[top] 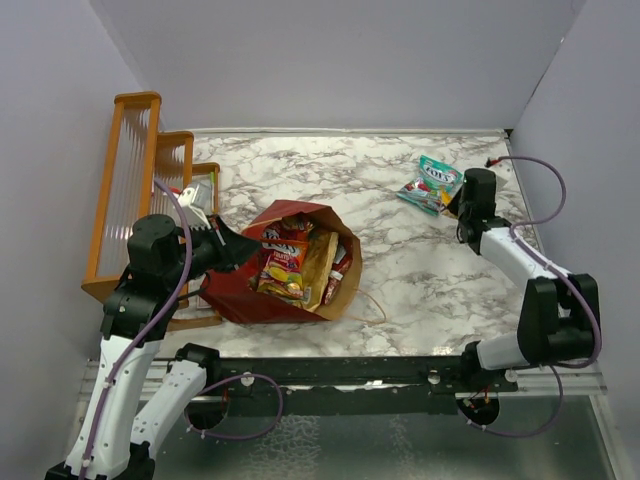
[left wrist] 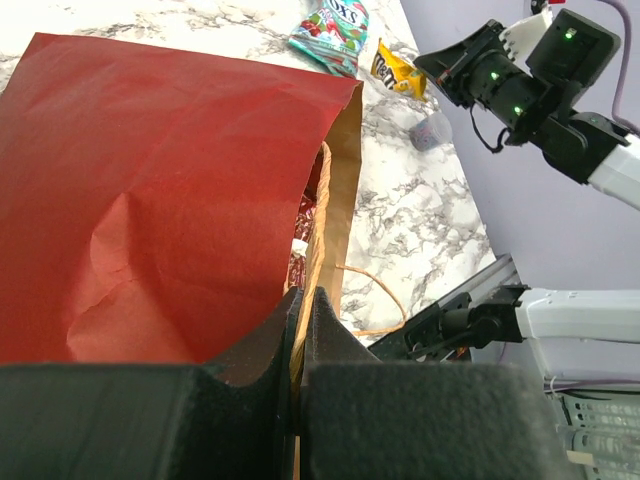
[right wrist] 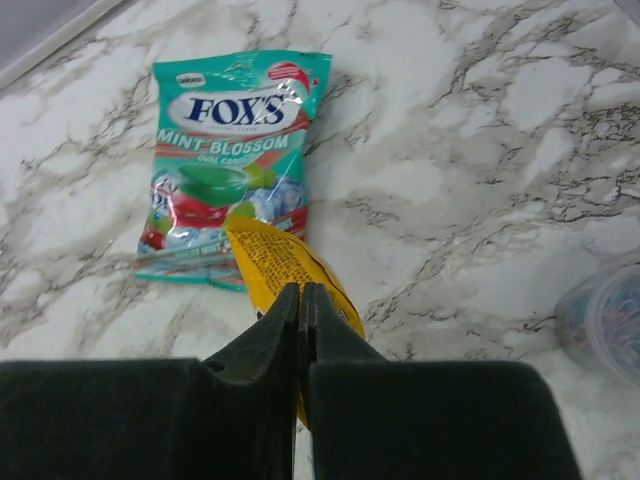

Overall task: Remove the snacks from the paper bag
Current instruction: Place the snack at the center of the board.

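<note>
The dark red paper bag (top: 240,295) lies on its side mid-table, mouth open, with several snack packets (top: 284,265) inside. My left gripper (top: 238,247) is shut on the bag's rim and a tan handle strand; the wrist view shows the red bag wall (left wrist: 150,190) and my gripper (left wrist: 301,300). A teal-white pouch (top: 432,184) lies at the back right, also in the right wrist view (right wrist: 225,170). My right gripper (right wrist: 301,295) is shut on a yellow candy packet (right wrist: 275,260), held beside the pouch; it also shows in the top view (top: 458,208).
An orange wooden rack (top: 140,190) stands at the back left beside my left arm. A clear plastic cup (right wrist: 605,325) sits on the marble to the right of my right gripper. The bag's loose tan handle (top: 368,305) trails toward the near edge.
</note>
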Controlling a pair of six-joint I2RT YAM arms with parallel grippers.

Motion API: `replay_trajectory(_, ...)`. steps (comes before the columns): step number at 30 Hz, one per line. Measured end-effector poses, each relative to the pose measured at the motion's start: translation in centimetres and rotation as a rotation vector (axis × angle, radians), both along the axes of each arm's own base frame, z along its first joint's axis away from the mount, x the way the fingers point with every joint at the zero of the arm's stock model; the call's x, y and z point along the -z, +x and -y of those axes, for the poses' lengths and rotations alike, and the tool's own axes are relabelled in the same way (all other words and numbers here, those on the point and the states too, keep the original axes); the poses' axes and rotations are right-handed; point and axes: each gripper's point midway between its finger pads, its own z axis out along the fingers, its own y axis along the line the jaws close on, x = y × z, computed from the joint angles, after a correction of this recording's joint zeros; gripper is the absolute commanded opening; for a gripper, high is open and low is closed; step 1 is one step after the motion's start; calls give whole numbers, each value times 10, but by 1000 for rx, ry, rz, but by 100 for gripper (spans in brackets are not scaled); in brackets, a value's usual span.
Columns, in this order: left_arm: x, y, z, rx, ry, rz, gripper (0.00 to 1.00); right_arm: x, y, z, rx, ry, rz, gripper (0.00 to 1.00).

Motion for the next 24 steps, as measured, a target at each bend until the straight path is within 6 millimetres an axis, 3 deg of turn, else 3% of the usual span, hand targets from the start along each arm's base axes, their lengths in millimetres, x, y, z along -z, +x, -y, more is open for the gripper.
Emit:
replay_trajectory(4, 0, 0, 0, -1, -2, -2, 0, 17, 16, 24, 83, 29, 9, 1)
replay_trajectory(9, 0, -1, 0, -2, -5, -4, 0, 34, 47, 36, 133, 20, 20, 1)
replay_trajectory(14, -1, -3, 0, -5, -11, -7, 0, 36, 69, 45, 182, -5, 57, 3)
replay_trajectory(20, -3, -6, -1, -12, -23, -2, 0, 29, 76, 49, 193, -3, 131, 41)
replay_trajectory(24, -4, -8, -1, -14, -30, -4, 0, 53, 66, 32, 106, 42, 103, 51)
